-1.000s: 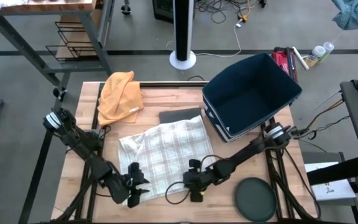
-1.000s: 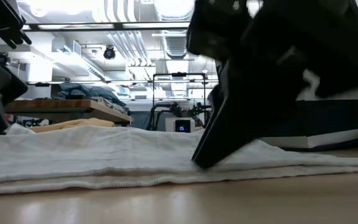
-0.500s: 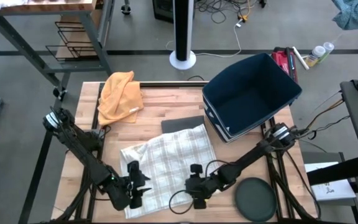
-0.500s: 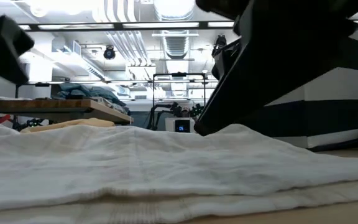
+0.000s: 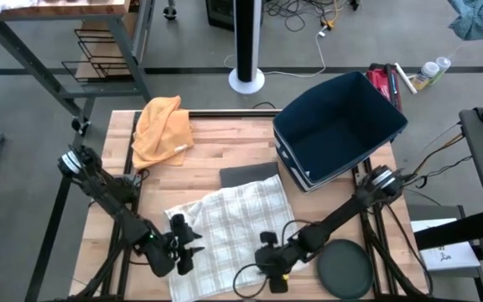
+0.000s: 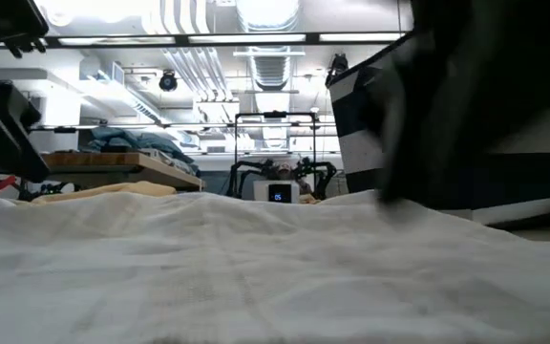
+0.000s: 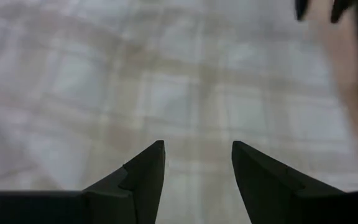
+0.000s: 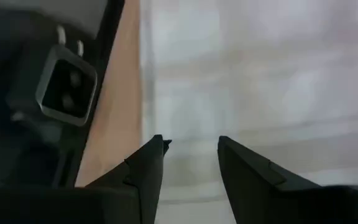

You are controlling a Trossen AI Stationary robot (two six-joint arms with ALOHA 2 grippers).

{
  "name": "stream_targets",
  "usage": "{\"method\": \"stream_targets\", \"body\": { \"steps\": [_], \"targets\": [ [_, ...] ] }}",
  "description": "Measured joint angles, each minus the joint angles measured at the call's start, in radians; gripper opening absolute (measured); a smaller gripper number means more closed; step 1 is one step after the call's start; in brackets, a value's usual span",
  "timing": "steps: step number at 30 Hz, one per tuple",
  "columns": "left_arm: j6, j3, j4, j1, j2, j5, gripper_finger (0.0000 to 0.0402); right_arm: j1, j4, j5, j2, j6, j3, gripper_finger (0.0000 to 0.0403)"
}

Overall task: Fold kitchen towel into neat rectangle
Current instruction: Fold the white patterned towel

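Left claw (image 5: 183, 249): low over the near left part of the towel, fingers (image 7: 143, 176) spread with a gap between them and nothing pinched; plaid cloth fills the view under them
Right claw (image 5: 272, 267): at the near right edge of the towel, fingers (image 8: 148, 163) parted and empty, cloth below them with a strip of bare wood alongside
Towel (image 5: 229, 225): white with tan checks, spread and rumpled at the near middle of the counter, its far corner reaching the dark pad; from the low camera it fills the foreground (image 6: 256, 268)
Counter (image 5: 233, 138): pale wood planks on a black frame
Dark pad (image 5: 248, 173): flat grey rectangle just beyond the towel, beside the bin
Bin (image 5: 338, 126): dark blue, open, tilted, at the far right of the counter
Orange cloth (image 5: 161, 128): bunched at the far left corner
Round disc (image 5: 345, 268): dark, at the near right corner, close to the right arm
Room: grey floor, a white fan stand (image 5: 246, 50) beyond the counter, cables, ceiling lights and workbenches in the level view
Left arm: runs from the left edge, bent down toward the near side
Right arm: reaches from the right edge, slanting low across to the towel's edge
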Motion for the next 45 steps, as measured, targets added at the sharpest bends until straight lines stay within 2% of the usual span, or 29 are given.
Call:
{"method": "stream_targets", "body": {
  "steps": [3, 6, 9, 11, 15, 21, 24, 28, 33, 37, 45],
  "targets": [
    [0.02, -0.058, 0.15, 0.001, 0.011, -0.009, 0.0178, -0.036, -0.105, 0.213, -0.06, -0.028, 0.021, 0.0146],
    [0.004, -0.095, 0.214, -0.004, 0.035, -0.009, 0.0178, -0.111, -0.226, 0.307, -0.093, -0.049, 0.064, 0.0146],
    [-0.044, -0.105, 0.239, -0.015, 0.087, -0.005, 0.0178, -0.201, -0.326, 0.284, -0.104, -0.145, 0.144, 0.0146],
    [-0.07, -0.103, 0.249, -0.019, 0.136, 0.029, 0.0178, -0.257, -0.389, 0.278, -0.083, -0.228, 0.204, 0.0144],
    [-0.09, -0.069, 0.313, -0.023, 0.233, 0.019, 0.0178, -0.371, -0.5, 0.237, -0.028, -0.344, 0.328, 0.0125],
    [-0.031, -0.006, 0.324, -0.026, 0.303, 0.015, 0.0178, -0.516, -0.536, 0.044, 0.066, -0.515, 0.385, 0.0048],
    [-0.018, 0.001, 0.313, -0.03, 0.3, 0.02, 0.0178, -0.557, -0.538, 0.029, 0.102, -0.562, 0.386, 0.0009],
    [-0.028, 0.009, 0.31, -0.053, 0.296, 0.047, 0.0178, -0.607, -0.542, 0.037, 0.149, -0.638, 0.387, 0.0009],
    [-0.083, 0.011, 0.307, -0.094, 0.296, 0.053, 0.0178, -0.642, -0.562, -0.069, 0.203, -0.693, 0.388, 0.0002],
    [-0.148, 0.011, 0.275, -0.117, 0.293, 0.045, 0.0178, -0.646, -0.6, -0.082, 0.261, -0.771, 0.422, 0.0001],
    [-0.168, 0.011, 0.264, -0.121, 0.292, 0.038, 0.0178, -0.713, -0.706, 0.018, 0.401, -0.857, 0.652, 0.0]
  ]
}}
